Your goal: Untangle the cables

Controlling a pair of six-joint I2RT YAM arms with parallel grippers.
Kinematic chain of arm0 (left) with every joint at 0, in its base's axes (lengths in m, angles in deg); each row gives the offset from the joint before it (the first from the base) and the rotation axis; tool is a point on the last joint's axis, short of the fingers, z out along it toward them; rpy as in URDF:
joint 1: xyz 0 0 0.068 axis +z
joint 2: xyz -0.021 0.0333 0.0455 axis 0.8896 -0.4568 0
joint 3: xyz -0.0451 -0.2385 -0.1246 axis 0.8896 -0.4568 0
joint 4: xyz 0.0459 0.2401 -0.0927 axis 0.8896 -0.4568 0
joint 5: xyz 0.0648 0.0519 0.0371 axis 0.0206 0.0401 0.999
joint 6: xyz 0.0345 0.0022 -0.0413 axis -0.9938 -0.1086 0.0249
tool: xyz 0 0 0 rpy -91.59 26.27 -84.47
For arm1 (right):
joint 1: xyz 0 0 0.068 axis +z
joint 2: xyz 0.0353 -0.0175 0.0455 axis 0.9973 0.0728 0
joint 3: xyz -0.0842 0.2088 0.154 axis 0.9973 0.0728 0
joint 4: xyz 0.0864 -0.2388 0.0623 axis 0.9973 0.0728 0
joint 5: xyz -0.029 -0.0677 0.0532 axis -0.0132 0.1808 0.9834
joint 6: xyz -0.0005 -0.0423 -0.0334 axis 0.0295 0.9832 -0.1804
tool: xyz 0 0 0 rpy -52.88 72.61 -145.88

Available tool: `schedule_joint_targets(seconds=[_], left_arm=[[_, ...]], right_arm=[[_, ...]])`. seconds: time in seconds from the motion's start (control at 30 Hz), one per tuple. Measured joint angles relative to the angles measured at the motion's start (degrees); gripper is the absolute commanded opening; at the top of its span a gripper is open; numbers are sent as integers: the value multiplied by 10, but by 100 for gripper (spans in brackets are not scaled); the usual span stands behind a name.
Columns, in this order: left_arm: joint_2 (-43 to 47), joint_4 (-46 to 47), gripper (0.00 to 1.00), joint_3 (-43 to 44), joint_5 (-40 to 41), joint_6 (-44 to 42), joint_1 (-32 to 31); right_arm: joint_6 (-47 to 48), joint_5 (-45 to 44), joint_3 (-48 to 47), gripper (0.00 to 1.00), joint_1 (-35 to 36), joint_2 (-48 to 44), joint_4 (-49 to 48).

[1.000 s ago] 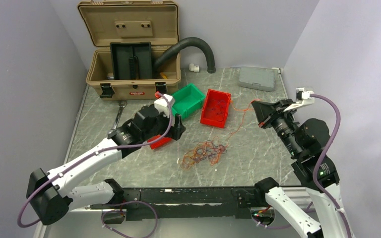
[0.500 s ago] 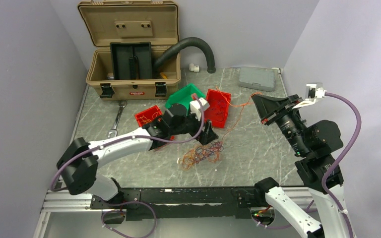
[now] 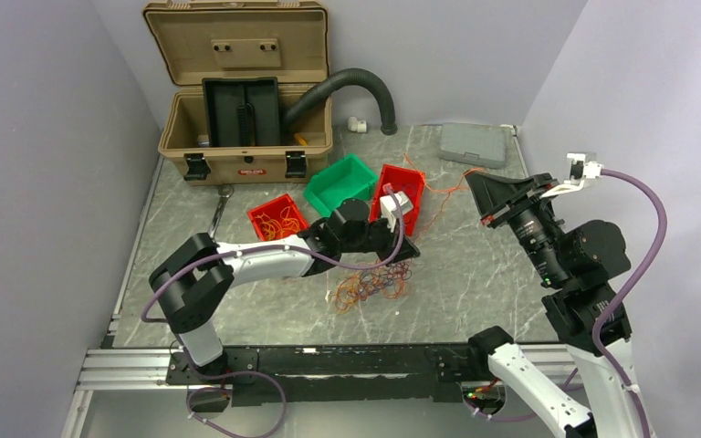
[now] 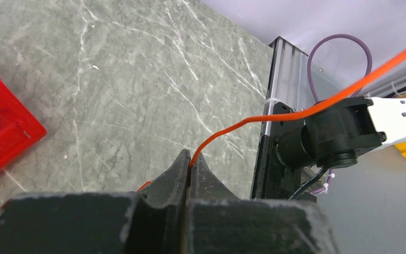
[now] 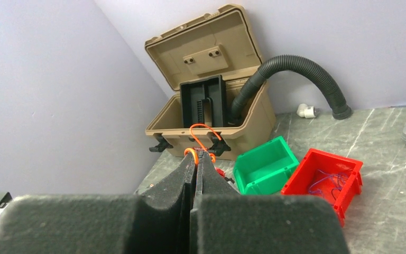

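The cables lie as a loose tangle of orange, red and dark strands on the marble table, just below my left gripper. In the left wrist view that gripper is shut on a single orange cable, which climbs away to the upper right. My right gripper hangs raised at the right and is shut on the same colour of cable; in its wrist view an orange loop pokes out past the closed fingertips. The strand between the two grippers is thin and hard to follow.
A small red bin holds orange strands, a green bin stands beside it, and another red bin holds purple strands. Behind them are an open tan toolbox with a black hose, a grey case and a wrench.
My left arm swung right, from the small red bin to above the tangle, and its jaws went from open to shut on an orange cable. The right gripper rose slightly, and is still moving.
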Motion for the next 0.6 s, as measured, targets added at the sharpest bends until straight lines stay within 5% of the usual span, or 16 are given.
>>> schedule_joint_targets(seconds=[0.2, 0.23, 0.33, 0.37, 0.6], left_arm=[[21, -8, 0, -2, 5, -3, 0], [32, -14, 0, -2, 7, -9, 0], [79, -38, 0, 1, 11, -22, 0], [92, -46, 0, 7, 10, -23, 0], [118, -13, 0, 15, -27, 45, 30]], right_arm=[[17, -37, 18, 0, 0, -15, 10], [21, -41, 25, 6, 0, -15, 15], [32, -46, 63, 65, 0, -5, 38], [28, -44, 73, 73, 0, 3, 44], [55, -25, 136, 75, 0, 71, 105]])
